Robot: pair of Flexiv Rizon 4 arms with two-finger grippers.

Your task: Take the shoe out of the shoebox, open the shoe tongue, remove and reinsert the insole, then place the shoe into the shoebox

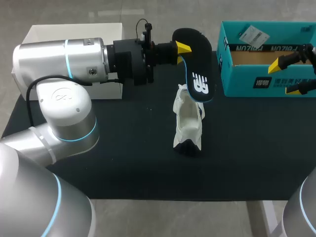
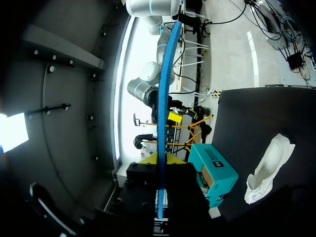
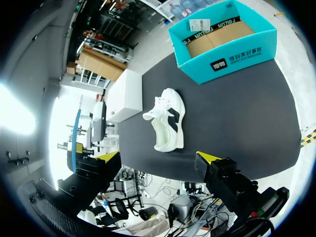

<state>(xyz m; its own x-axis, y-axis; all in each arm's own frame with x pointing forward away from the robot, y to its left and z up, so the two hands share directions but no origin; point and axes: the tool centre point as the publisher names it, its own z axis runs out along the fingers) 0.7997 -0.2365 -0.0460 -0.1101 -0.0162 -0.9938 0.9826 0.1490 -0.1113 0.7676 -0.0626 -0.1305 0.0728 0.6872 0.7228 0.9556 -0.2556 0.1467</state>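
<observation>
My left gripper (image 1: 183, 51) clasps the insole (image 1: 198, 61) aloft, just beyond the white shoe (image 1: 188, 121) lying mid-counter (image 1: 123, 158). Shoe out, insole removed; by my judgement, reinserting and reboxing are left. My right gripper (image 1: 290, 76) hangs released by the teal shoebox (image 1: 247, 84), far right.
</observation>
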